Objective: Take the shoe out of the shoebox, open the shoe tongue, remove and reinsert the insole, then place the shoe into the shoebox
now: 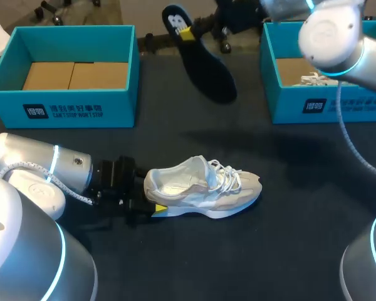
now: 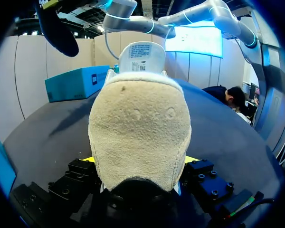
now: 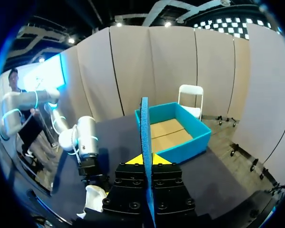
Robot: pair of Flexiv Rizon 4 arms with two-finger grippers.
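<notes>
Dark table (image 1: 288, 251): teal shoebox (image 1: 62, 103) upper left, second shoebox (image 1: 313, 103) upper right. Mid-frame, shoe (image 1: 200, 188), heel clamped by left gripper (image 1: 153, 205), likely steadying it. Top centre, insole (image 1: 203, 63) pinched in right gripper (image 1: 187, 32), aloft for reinsertion.

The shoe (image 2: 140, 137) heel looks like rough suede, the shoebox (image 1: 122, 108) matt cardboard, perhaps.

Light comes from above, pretty bright. The dark table (image 1: 288, 207) soaks it up, no glare there. Soft shadow on it below the insole (image 1: 203, 63) & a thin one under the shoe (image 1: 203, 188). The right arm (image 1: 338, 37) shines white w/ glare.
</notes>
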